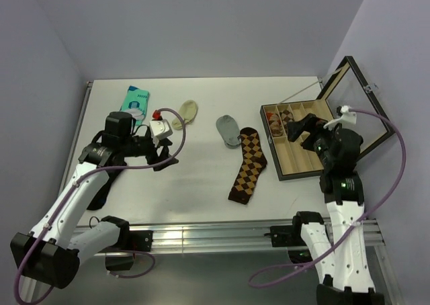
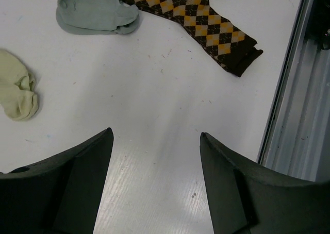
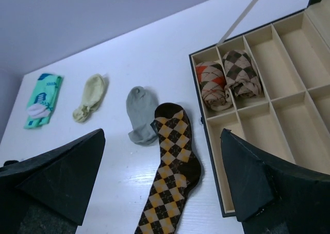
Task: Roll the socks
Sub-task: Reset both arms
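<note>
1. The right gripper (image 3: 163,141) hangs wide open and empty; the left gripper (image 2: 154,136) also gapes, holding nothing.
2. The argyle socks (image 3: 170,177) lie flat on the table (image 1: 201,177), between the grey sock (image 3: 140,115) and the box (image 1: 302,173).
3. To roll them well, pinch one end squarely and roll tight, keeping the edges aligned.
4. The open box holds two rolled pairs (image 3: 212,84) in adjoining far-left compartments; the other visible compartments are empty.

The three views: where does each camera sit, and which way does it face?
Top external: above, behind the bases, facing down on the white table; left pincer and right pincer show.
Left wrist: above the table, facing down at the long dark-brown argyle sock; own fingers below.
Right wrist: facing the back wall over the dark, tan-lined compartment box; own fingers below.
Wrist views share that sock and the small grey ankle sock.
</note>
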`<state>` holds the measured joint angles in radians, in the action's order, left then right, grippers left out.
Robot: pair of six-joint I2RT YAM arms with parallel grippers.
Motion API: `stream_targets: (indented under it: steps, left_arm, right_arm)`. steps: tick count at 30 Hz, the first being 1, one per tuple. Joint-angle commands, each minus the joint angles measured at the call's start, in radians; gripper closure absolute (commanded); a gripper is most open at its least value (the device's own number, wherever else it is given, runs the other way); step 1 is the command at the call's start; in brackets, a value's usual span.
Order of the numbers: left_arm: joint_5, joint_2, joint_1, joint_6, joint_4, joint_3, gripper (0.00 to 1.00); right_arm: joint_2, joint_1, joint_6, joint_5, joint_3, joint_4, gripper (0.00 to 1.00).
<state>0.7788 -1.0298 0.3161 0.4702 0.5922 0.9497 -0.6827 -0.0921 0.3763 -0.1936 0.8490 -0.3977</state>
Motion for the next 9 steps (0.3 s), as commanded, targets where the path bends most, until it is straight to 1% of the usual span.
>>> stream_targets:
  steps: [1, 9]
  left_arm:
    - [-0.027, 0.027, 0.006, -0.073, -0.060, -0.005, 0.27]
    - [-0.047, 0.013, 0.006, -0.087, -0.071, -0.003, 0.27]
  right_arm:
    - [0.081, 0.005, 0.019, -0.029, -0.045, 0.034, 0.00]
    - [0.141, 0.005, 0.010, -0.029, -0.113, 0.020, 0.00]
